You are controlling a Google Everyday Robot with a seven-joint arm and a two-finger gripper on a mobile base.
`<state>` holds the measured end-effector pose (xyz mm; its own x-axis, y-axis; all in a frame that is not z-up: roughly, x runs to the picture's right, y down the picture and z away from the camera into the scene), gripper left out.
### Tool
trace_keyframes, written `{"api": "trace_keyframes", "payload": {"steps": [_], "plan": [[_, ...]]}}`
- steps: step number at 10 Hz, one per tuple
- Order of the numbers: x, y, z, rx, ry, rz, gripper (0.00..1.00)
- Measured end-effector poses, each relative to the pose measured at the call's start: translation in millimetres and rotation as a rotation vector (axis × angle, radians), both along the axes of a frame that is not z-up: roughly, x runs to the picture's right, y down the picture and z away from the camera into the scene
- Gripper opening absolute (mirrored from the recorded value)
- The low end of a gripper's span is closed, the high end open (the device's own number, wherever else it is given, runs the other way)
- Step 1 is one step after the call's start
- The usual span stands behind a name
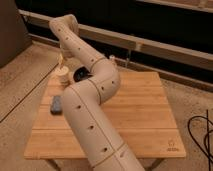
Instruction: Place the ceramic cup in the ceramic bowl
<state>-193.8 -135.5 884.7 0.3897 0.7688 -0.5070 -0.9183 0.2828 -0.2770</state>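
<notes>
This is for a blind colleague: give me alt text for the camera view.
A cream robot arm bends over a wooden table, its gripper directly above a small beige cup at the far left corner. A dark bowl sits just right of the cup, partly hidden by the arm; a dark block lies nearer, on the left.

A light wooden slatted table (142,107) fills the middle of the frame. At its upper-left corner stands the ceramic cup (62,76), with the dark ceramic bowl (80,76) just to its right. A small black block (56,104) lies near the left edge. The gripper (61,59) hangs directly above the cup.
</notes>
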Motion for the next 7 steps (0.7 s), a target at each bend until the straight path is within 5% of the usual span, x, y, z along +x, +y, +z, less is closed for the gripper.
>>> {"api": "trace_keyframes", "payload": {"steps": [4, 7], "plan": [[-6, 17, 11.6, -0.038, -0.022, -0.002, 0.80], [-7, 16, 16.6, -0.026, -0.030, -0.011, 0.80]]}}
